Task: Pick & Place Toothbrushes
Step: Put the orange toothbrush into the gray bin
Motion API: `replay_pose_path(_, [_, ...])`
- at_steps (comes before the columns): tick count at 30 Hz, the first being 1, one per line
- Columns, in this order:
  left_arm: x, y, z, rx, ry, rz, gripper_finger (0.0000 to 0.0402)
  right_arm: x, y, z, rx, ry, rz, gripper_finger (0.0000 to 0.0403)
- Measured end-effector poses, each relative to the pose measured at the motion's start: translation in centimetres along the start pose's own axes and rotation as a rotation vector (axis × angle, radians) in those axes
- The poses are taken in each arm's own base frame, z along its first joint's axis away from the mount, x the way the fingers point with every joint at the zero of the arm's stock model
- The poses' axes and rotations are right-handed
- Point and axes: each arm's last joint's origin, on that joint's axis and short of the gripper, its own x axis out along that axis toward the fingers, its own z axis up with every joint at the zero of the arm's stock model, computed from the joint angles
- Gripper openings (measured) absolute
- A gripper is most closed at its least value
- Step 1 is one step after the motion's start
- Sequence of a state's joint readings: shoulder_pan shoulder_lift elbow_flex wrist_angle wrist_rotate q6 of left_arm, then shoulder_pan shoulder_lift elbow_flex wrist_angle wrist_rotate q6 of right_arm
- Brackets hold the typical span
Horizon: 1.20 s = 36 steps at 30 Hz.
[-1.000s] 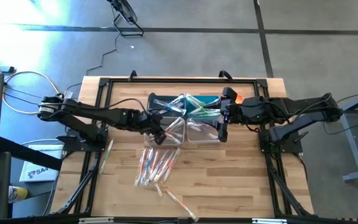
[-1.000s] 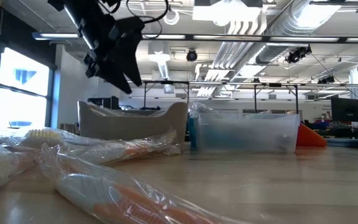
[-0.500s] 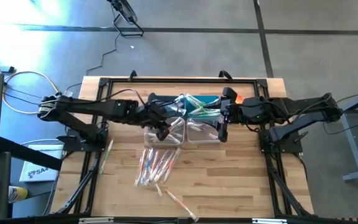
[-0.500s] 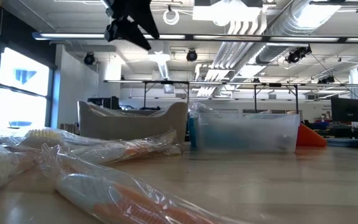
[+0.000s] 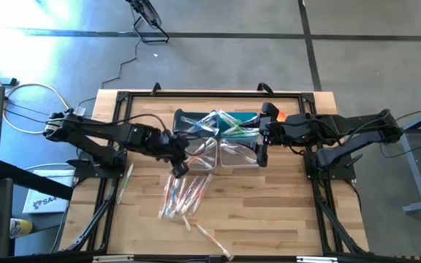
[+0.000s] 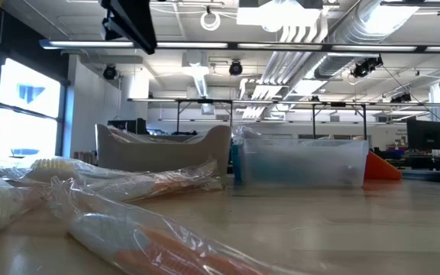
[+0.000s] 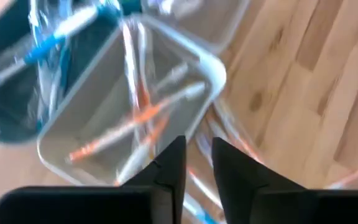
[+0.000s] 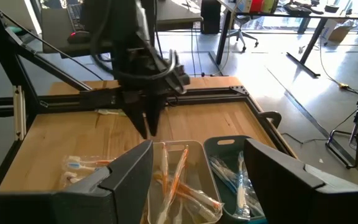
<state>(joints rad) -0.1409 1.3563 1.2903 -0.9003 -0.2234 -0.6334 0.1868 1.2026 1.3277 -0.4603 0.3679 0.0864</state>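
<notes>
1. We had our left gripper [image 5: 177, 168] hanging over the light wooden table [image 5: 276, 212], right at the near edge of the clear plastic rectangular bin [image 5: 209, 143] and just above the loose pile of thin wrapped toothbrushes [image 5: 184, 196]. Its jaws were pulled in to a narrow gap, and as far as we could see there was nothing between them.
2. Our right gripper [image 5: 260, 155] was parked by the second clear bin [image 5: 234, 162], jaws wide apart and empty.
3. Where the brushes were: a few orange-handled ones lay in the clear bin, blue ones sat in the teal bin [image 5: 183, 117] behind it, and others were on the table in the pile. There was also a green stray [image 5: 125, 183] off to the left and another [image 5: 209, 235] near the front edge.
4. Our read: we were between picks. The next move probably meant opening the jaws wider, dropping onto one brush at the pile's edge and pinching it across the handle. Those slippery wrappers overlap, so grabbing two looked like a real risk.
5. Hard to make out: the wrist shot was smeared, so a thin wrapper in the gap couldn't be ruled out. The low view cut the left gripper off at the top. We also couldn't count the pile.
</notes>
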Motion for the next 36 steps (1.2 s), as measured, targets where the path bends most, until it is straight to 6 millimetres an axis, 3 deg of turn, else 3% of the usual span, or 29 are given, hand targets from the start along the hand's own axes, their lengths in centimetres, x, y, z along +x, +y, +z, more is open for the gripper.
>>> replay_pose_path(16, [-0.6,-1.7,-3.4,-0.075,0.134,0.037,0.0002,0.0,0.0,0.0,0.0,0.0,0.0,0.0243])
replay_pose_path(36, [0.3,-4.1,-8.0,-0.258,0.185,-0.007,0.0001,0.0,0.0,0.0,0.0,0.0,0.0,0.0243])
